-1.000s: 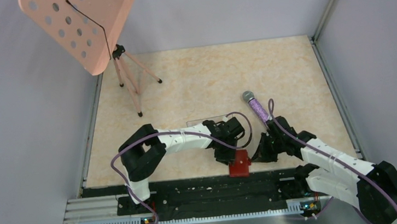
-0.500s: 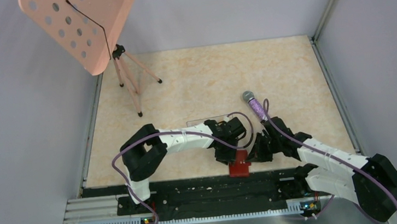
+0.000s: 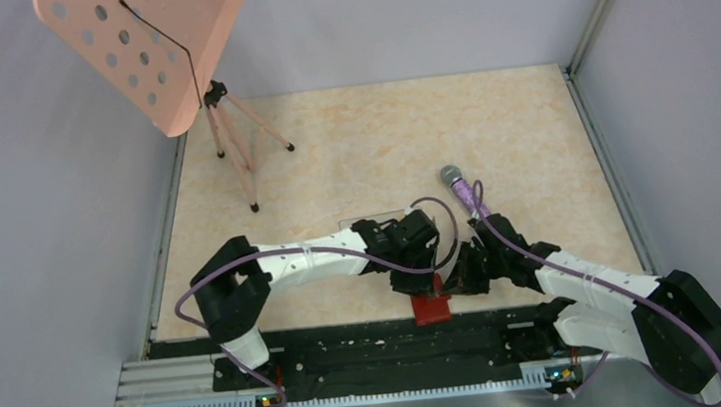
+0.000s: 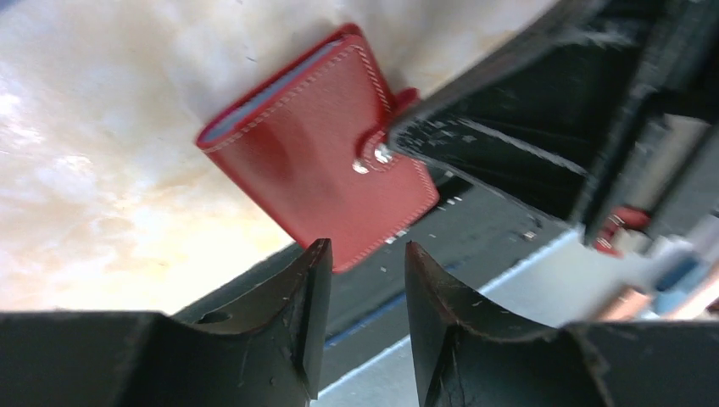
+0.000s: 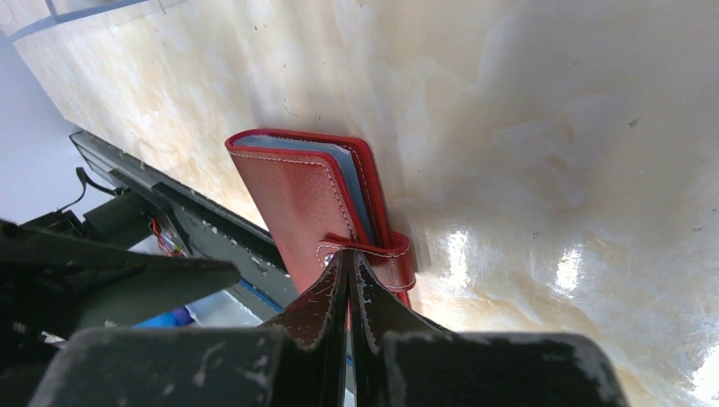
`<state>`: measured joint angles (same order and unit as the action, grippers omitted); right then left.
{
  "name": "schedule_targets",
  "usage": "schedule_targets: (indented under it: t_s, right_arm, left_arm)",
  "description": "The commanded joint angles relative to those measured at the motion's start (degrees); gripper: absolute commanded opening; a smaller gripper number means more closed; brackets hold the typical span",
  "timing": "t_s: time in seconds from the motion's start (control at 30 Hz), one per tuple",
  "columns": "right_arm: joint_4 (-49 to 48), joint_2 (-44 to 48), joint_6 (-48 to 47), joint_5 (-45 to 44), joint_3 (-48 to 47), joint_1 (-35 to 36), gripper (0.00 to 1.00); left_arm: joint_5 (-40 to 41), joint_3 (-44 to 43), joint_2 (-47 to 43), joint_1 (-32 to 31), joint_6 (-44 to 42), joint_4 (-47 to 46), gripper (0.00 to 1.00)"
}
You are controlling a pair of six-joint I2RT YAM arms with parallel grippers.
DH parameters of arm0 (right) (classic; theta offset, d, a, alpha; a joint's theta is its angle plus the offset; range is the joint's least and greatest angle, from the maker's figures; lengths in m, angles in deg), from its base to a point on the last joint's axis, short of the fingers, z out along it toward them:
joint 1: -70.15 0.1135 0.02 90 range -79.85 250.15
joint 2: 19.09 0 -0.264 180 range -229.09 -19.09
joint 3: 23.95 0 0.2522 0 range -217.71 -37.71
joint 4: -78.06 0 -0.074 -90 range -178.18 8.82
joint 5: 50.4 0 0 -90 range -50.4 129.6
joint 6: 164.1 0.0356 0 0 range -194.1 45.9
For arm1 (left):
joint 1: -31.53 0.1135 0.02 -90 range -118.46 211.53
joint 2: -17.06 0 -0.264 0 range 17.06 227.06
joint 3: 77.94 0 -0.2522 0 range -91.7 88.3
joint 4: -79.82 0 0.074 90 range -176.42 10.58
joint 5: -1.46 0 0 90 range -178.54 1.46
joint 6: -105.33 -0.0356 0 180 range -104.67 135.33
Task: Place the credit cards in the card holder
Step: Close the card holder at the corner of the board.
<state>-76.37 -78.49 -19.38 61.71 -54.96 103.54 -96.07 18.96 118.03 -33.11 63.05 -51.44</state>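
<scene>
At the near edge of the table (image 3: 380, 132), between the two arms: a red wallet (image 3: 433, 307), folded shut, strap snapped over the cover, one corner reaching over the black rail. Tucked between its covers, pale blue plastic sleeves, with only thin edges showing. Close above the wallet, the left gripper (image 4: 366, 254), fingers a little spread, holding nothing, clear of the leather. From the other side, the right gripper (image 5: 349, 261), fingers pressed together, tips right at the strap by the snap. Hard to tell whether pinching the strap or only touching it. Farther back on the table, a purple microphone (image 3: 463, 192), lying just behind the right arm. At the far left corner, a pink perforated music stand (image 3: 157, 44) on a tripod, well apart from everything else.
</scene>
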Motion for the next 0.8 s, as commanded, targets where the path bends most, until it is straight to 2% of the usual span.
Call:
schedule_targets:
  t_s: [0.0,0.1,0.17,0.4,0.6,0.73,0.77]
  right_arm:
    - [1.7,-0.7,-0.4,-3.0,1.8,0.9,0.00]
    - [1.6,-0.6,-0.4,-2.8,1.8,0.9,0.00]
    - [1.6,-0.7,-0.5,-2.8,1.6,0.9,0.00]
    - [0.7,-0.6,-0.4,-1.8,1.8,0.9,0.00]
    - [-1.7,-0.7,0.1,-0.3,2.7,1.0,0.00]
    - [-2.4,-0.4,0.4,0.1,2.8,1.2,0.00]
    - [-2.6,-0.4,0.5,0.2,2.9,1.3,0.00]
  left_arm:
    - [-7.2,8.2,-6.5,1.5,6.1,-15.5,0.43]
    - [-10.5,14.8,-7.5,3.1,11.2,-26.5,0.44]
    - [-11.3,17.0,-6.9,3.9,13.0,-30.0,0.44]
    - [-12.7,20.0,-3.5,5.1,16.3,-37.2,0.43]
    - [-14.0,20.4,-1.0,5.4,17.1,-39.7,0.39]
    - [-13.9,20.2,0.1,5.4,17.4,-40.0,0.33]
    - [-14.0,20.2,0.4,5.5,17.5,-40.1,0.28]
